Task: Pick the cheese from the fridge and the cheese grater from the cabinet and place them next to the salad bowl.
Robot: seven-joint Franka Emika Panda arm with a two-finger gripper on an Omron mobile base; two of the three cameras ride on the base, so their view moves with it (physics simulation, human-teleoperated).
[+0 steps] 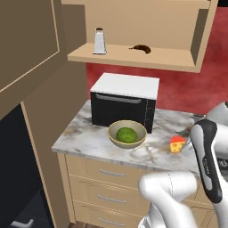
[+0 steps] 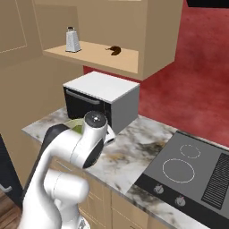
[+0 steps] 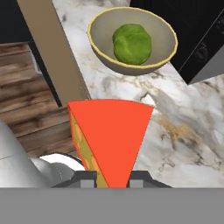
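Your pincer [image 3: 113,177] is clamped on the cheese [image 3: 109,135], holding it above the marble counter [image 3: 192,127] just beside the salad bowl [image 3: 101,52]. The cheese grater [image 1: 99,41] stands on the open cabinet [image 1: 133,55] shelf above the microwave [image 1: 125,86].

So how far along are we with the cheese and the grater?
Cheese is out of the fridge, held in the end effector over the counter near the salad bowl, not yet released. Cheese grater stands on the open cabinet's shelf, still to fetch.
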